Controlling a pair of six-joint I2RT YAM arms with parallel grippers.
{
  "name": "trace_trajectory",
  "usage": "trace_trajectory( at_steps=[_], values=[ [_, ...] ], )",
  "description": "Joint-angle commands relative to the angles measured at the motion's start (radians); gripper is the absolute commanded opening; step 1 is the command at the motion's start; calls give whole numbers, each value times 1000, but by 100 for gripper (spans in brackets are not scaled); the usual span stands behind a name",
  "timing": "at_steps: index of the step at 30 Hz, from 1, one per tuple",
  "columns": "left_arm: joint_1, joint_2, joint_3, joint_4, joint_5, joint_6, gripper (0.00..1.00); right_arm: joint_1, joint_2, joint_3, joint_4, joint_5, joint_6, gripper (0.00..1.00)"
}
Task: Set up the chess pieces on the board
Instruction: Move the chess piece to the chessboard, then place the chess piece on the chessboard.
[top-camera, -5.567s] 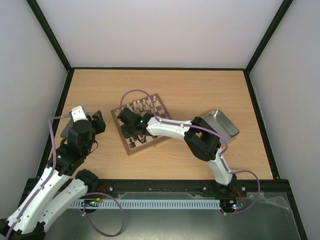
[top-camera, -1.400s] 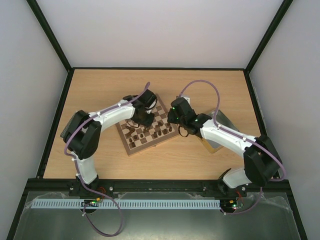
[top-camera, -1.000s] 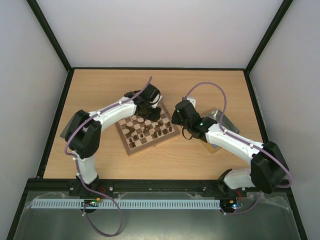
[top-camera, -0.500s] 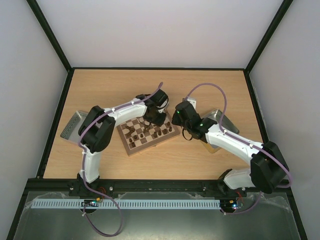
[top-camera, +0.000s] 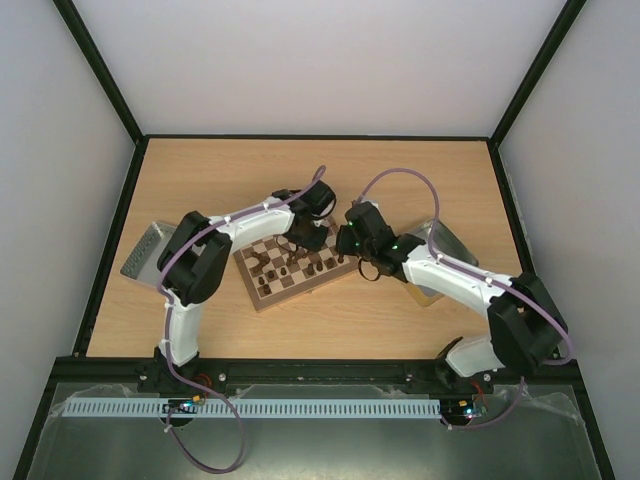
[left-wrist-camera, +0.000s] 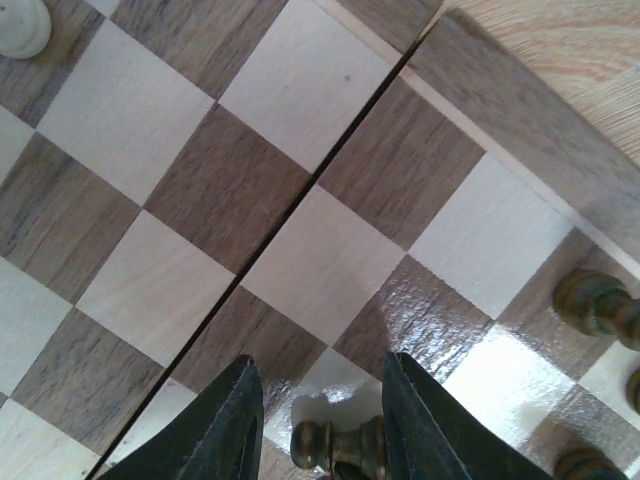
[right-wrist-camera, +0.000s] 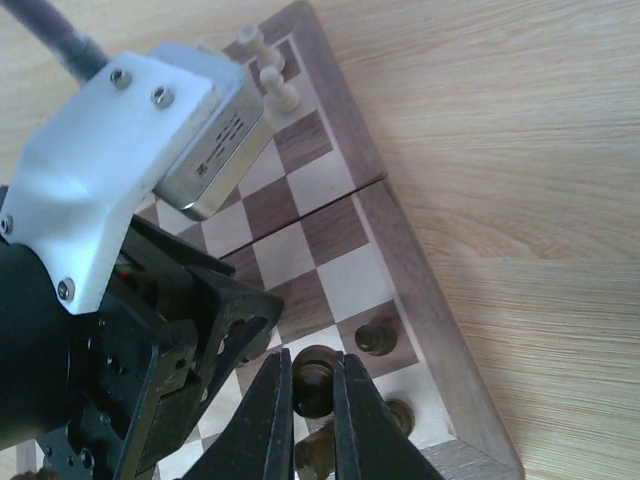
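The board (top-camera: 264, 291) lies tilted at the table's middle, with several dark brown chess pieces (top-camera: 290, 266) along its near side. My right gripper (right-wrist-camera: 310, 366) is shut on a dark brown piece (right-wrist-camera: 316, 385) above the board's right corner (right-wrist-camera: 440, 340); it also shows in the top view (top-camera: 346, 246). Two dark pieces (right-wrist-camera: 375, 337) stand just beside it. My left gripper (left-wrist-camera: 320, 365) is open low over the squares, with a dark piece (left-wrist-camera: 340, 445) between its fingers, close to the right one. From above, the left gripper (top-camera: 311, 234) is at the board's far right. Cream pieces (right-wrist-camera: 281, 92) stand at the far edge.
The silver metal tray (top-camera: 449, 243) sits right of the board, partly under my right arm. Another silver metal tray (top-camera: 144, 251) lies at the table's left edge. My left wrist housing (right-wrist-camera: 130, 140) hangs close beside the right gripper. Black frame posts border the table.
My left gripper has moved right along the board to its far right part. My right gripper has shifted left, from beside the board to over its right corner, with the dark piece.
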Motion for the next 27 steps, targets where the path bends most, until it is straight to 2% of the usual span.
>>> trace_trajectory(
  at_steps=[1,7,17,27],
  values=[
    [9,-17,-25,-18,-36,-10,35,-5,47,51,-5,-78,-56,5],
    [44,-52,-61,5,-16,-26,34,18,117,75,-21,-97,-87,5],
    [110,-184,-134,96,114,-84,36,60,222,156,-106,-34,-148,6],
    [146,-266,-185,134,142,-120,37,75,297,194,-137,0,-183,9]
  ],
)
